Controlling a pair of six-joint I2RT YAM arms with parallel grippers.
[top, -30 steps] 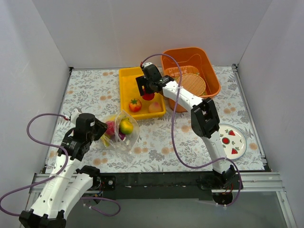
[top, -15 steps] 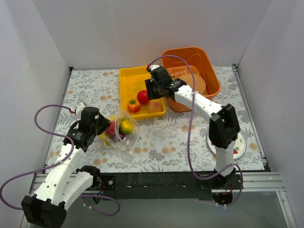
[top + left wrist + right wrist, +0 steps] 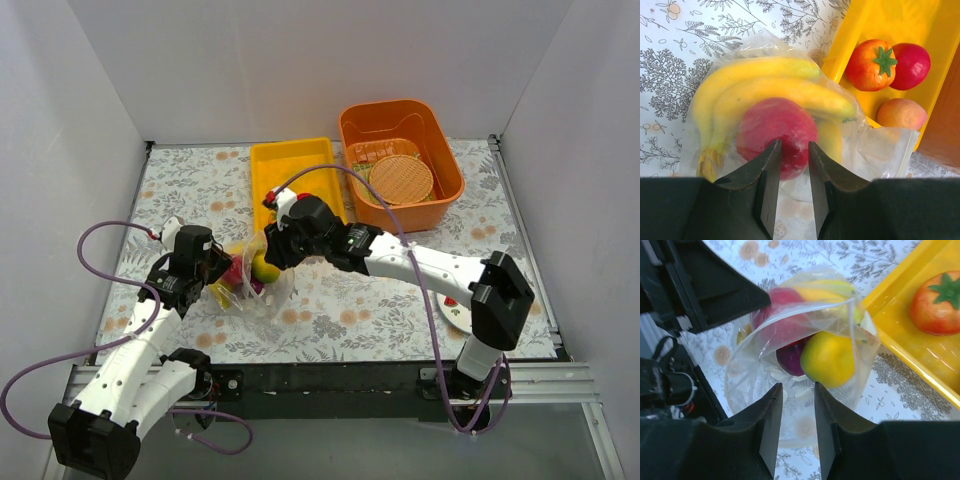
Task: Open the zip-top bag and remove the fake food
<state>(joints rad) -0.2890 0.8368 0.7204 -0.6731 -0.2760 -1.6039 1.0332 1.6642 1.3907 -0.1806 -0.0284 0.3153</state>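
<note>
The zip-top bag (image 3: 262, 292) lies crinkled on the floral cloth, still holding fake food: bananas (image 3: 765, 90), a red fruit (image 3: 775, 132), a yellow-orange fruit (image 3: 827, 359) and a purple piece (image 3: 790, 360). My left gripper (image 3: 794, 150) is at the bag's left end. Its jaws stand a narrow gap apart over the plastic, with the tips above the red fruit. My right gripper (image 3: 798, 390) hovers over the bag's open mouth, jaws narrowly open with only film below them. A tomato (image 3: 871, 65), a red fruit (image 3: 910, 65) and a peach (image 3: 902, 114) lie in the yellow tray (image 3: 290, 165).
An orange basket (image 3: 445, 160) with a tan woven disc (image 3: 402, 178) stands at the back right. A white plate (image 3: 452, 310) shows partly under the right arm. White walls enclose the table on three sides. The left gripper's black body (image 3: 705, 290) is close to my right gripper.
My right arm left the red fruit in the yellow tray, swung forward and left to the bag, and narrowed its jaws. The left gripper stayed at the bag's end.
</note>
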